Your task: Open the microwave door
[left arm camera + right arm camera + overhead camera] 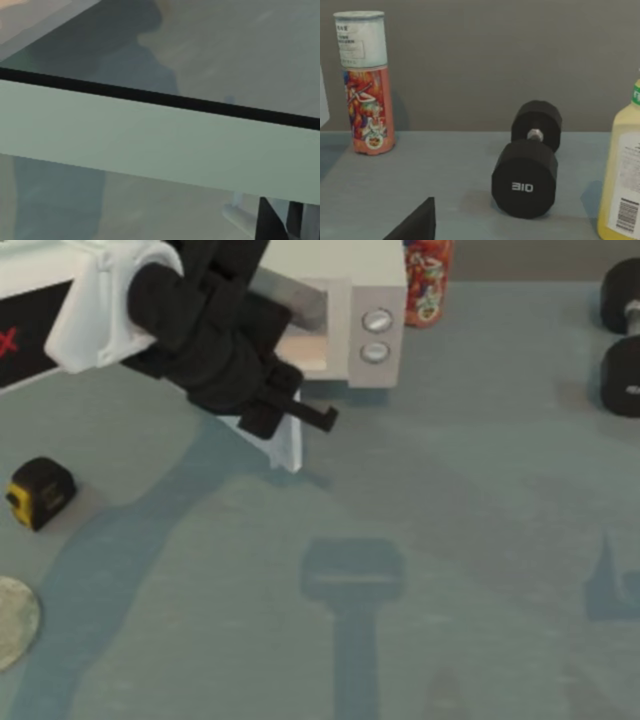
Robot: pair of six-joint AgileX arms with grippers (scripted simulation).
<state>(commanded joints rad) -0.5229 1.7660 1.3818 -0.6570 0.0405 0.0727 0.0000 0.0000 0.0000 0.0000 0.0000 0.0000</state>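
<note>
Top view: left jaws (300, 412) at swung-open microwave door (283, 445), grip state unclear; right arm unseen

Grey-green table (450, 540) with microwave (350, 310), tape measure (40, 492), canister (428, 280), dumbbell (625, 335), yellow bottle (620, 175).

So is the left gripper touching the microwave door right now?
Cannot tell. In the top view the left gripper overlaps the swung-out microwave door, hiding any contact; the left wrist view shows only the door's edge.

Microwave door (283, 443) swung open
Left pincer (300, 410) sits at the door's edge, in front of the microwave (340, 300) on the desk (450, 540).
</note>
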